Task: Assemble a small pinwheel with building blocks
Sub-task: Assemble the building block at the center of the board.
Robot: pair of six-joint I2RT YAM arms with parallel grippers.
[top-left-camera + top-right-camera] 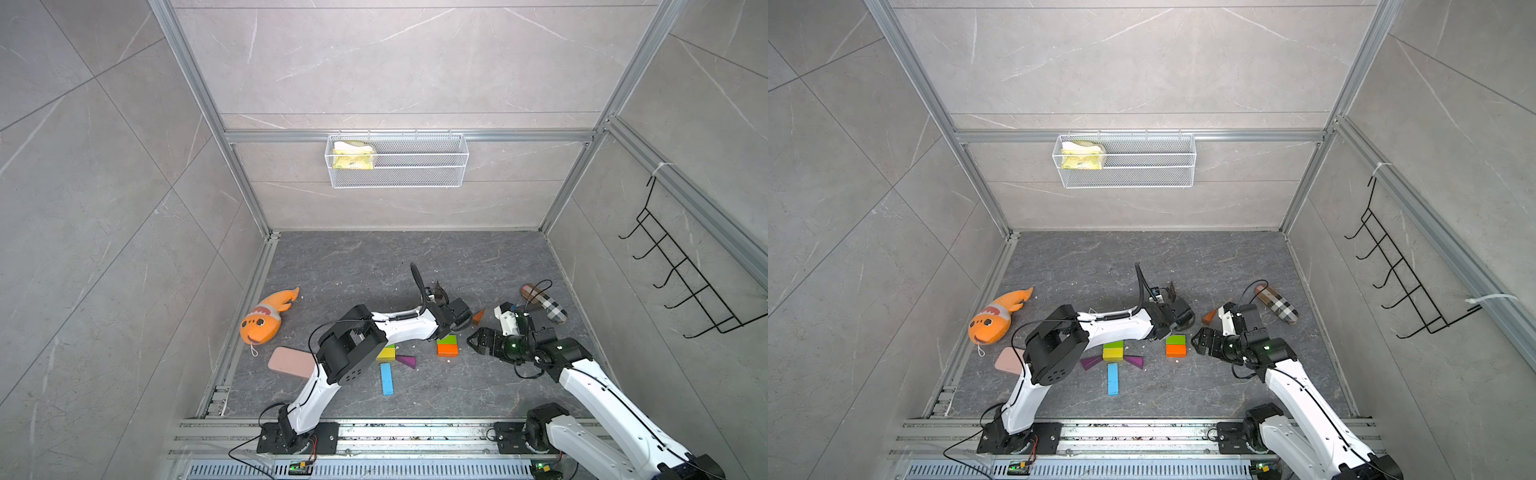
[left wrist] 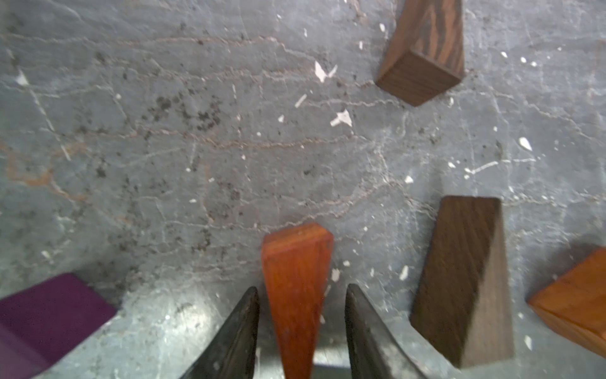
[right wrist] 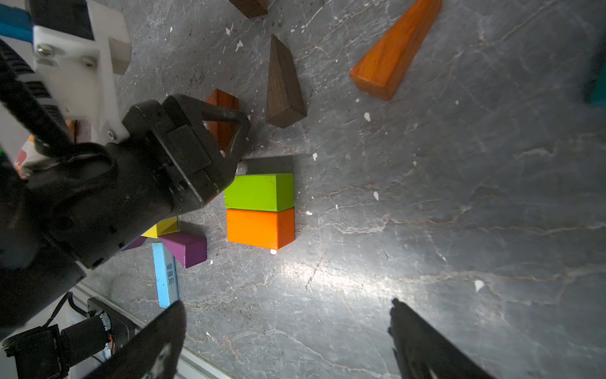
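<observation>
Straddling jaws: left gripper part-open around orange wedge, gaps on both sides.
Right gripper: wide, empty.
Wedge place: just far of green brick.
Risk: a retreating finger may snag it, toppling it toward brown wedge.

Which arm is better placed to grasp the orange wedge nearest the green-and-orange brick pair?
Left: the left gripper straddles the orange wedge, jaws apart either side; the right gripper hangs open over bare tabletop, farther off.

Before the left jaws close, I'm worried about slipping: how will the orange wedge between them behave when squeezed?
The orange wedge looks like solid grained wood: probably stiff, unlikely fragile. Its tapered sides may let it squirt from the jaws. Flat faces suggest it won't roll.
</observation>
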